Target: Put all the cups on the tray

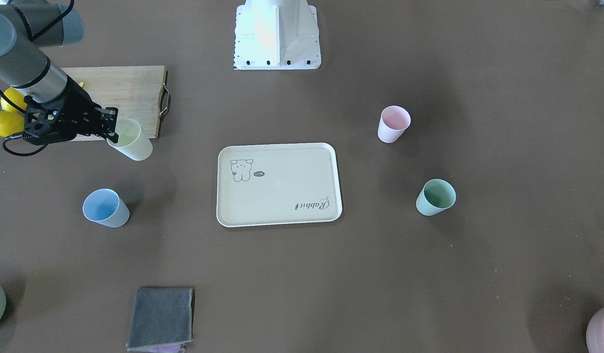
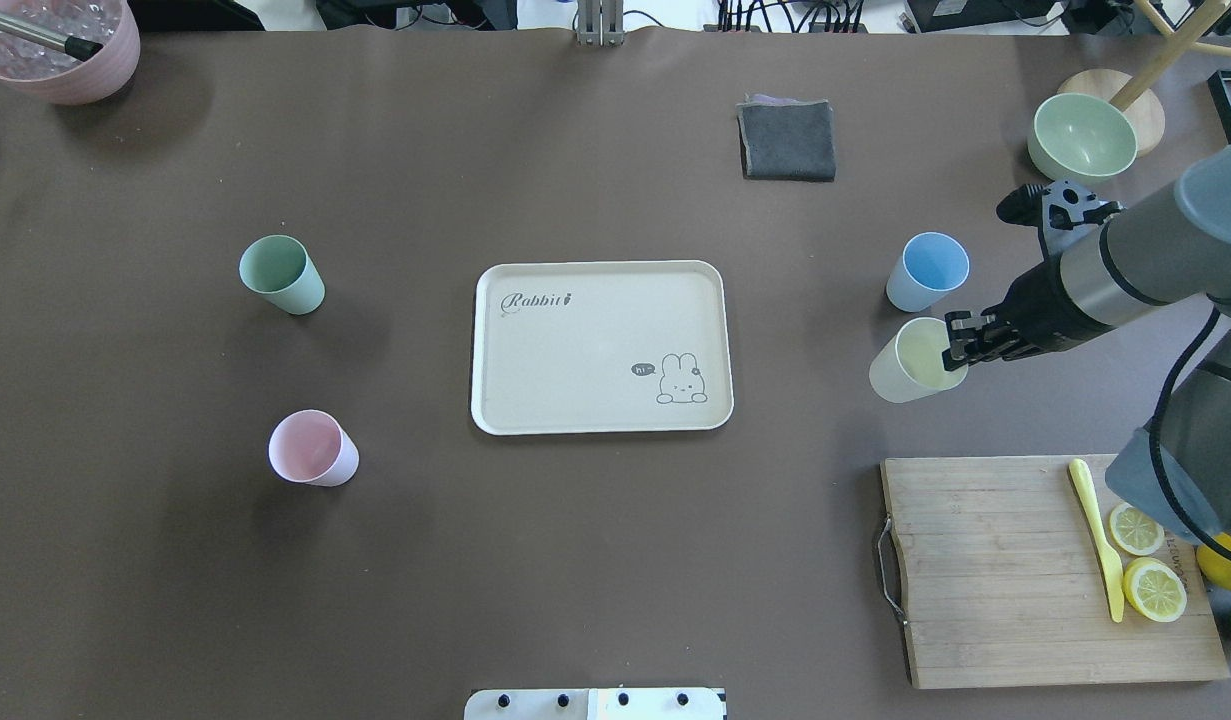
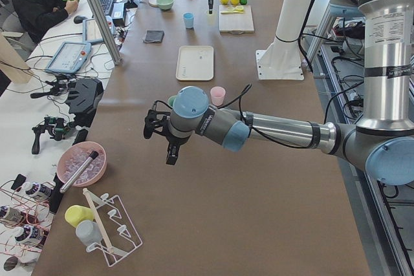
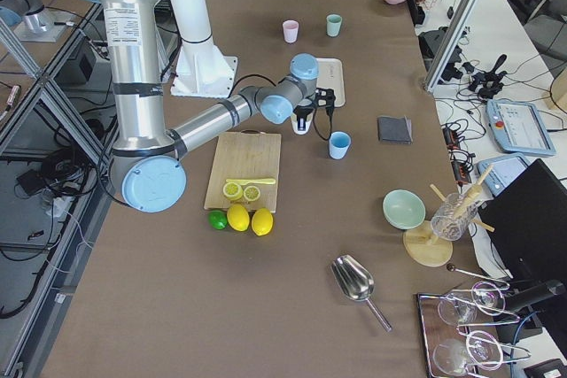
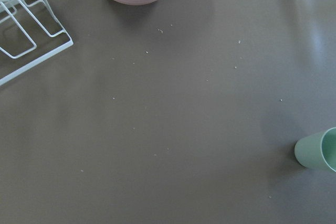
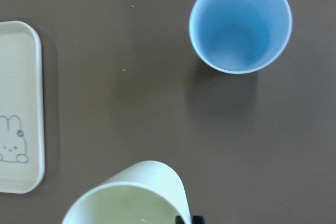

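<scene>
Carrying the first cup to the tray. My right claw (image 2: 953, 348) is clenched on the rim of the pale yellow cup (image 2: 910, 365), one finger inside the mouth and one outside. The cup hangs nearly upright, its base pointing down, and appears to be clear of the surface (image 2: 615, 560). The tray lies bare at the centre, well apart from the cup. The blue cup (image 2: 927, 270) stands upright just beside the held one. The green cup (image 2: 280, 273) and the pink cup (image 2: 311, 448) stand on the far side of the tray, on my left. My left claw (image 3: 160, 141) hovers over the surface on that side; whether it is released or clenched I cannot tell.

To do this step well, I judge that the cup should travel high enough for its base to pass over the raised rim, then be kept upright as it comes down. A spot near a tray corner leaves room for the other three cups. A rim grip on a light cup may let it swing, so the grip should be let go only once the base sits flat.
</scene>
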Robot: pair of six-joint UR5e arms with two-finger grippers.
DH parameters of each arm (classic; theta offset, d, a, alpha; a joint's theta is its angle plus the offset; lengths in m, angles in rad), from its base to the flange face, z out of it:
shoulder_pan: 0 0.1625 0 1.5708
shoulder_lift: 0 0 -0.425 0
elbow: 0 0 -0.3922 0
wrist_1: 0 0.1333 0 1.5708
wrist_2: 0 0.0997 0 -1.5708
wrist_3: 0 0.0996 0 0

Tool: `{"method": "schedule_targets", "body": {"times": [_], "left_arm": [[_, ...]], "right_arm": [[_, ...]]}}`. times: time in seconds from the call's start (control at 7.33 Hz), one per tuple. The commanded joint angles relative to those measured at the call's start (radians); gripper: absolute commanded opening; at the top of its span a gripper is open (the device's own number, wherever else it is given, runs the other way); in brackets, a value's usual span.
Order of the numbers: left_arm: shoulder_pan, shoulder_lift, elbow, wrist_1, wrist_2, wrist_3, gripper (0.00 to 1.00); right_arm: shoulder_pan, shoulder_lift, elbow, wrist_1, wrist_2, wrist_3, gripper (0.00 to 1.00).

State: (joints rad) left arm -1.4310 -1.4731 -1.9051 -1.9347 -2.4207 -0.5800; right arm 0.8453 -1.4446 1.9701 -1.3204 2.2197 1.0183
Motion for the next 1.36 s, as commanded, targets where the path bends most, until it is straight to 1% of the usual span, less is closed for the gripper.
{"method": "schedule_targets", "body": {"times": [0.0,0.14,0.27,0.41,0.55,0.68,0.95,1.09,1.23], "left_arm": [[0.143,0.017,-0.072,-0.018,0.023,-0.194,0.98],[0.214,0.019,-0.072,-0.07,0.049,-0.281,0.98],[0.281,0.028,-0.072,-0.139,0.083,-0.378,0.98],[0.329,0.054,-0.072,-0.2,0.119,-0.432,0.98],[0.362,0.079,-0.072,-0.237,0.135,-0.467,0.98],[0.401,0.08,-0.075,-0.257,0.164,-0.518,0.98],[0.554,0.076,-0.142,-0.26,0.292,-0.68,0.98],[0.598,0.068,-0.15,-0.259,0.325,-0.714,0.98],[0.644,0.068,-0.155,-0.259,0.377,-0.721,0.98]], "right_arm": [[-0.058,0.145,0.032,-0.136,-0.015,0.11,0.0],[-0.108,0.211,0.027,-0.178,-0.058,0.152,0.0],[-0.139,0.249,0.023,-0.206,-0.095,0.16,0.0],[-0.158,0.291,-0.002,-0.207,-0.103,0.184,0.0],[-0.172,0.324,-0.031,-0.207,-0.12,0.19,0.0],[-0.175,0.354,-0.063,-0.207,-0.121,0.191,0.0],[-0.189,0.383,-0.115,-0.206,-0.153,0.191,0.0],[-0.198,0.383,-0.129,-0.203,-0.161,0.191,0.0],[-0.207,0.383,-0.134,-0.203,-0.163,0.189,0.0]]}}
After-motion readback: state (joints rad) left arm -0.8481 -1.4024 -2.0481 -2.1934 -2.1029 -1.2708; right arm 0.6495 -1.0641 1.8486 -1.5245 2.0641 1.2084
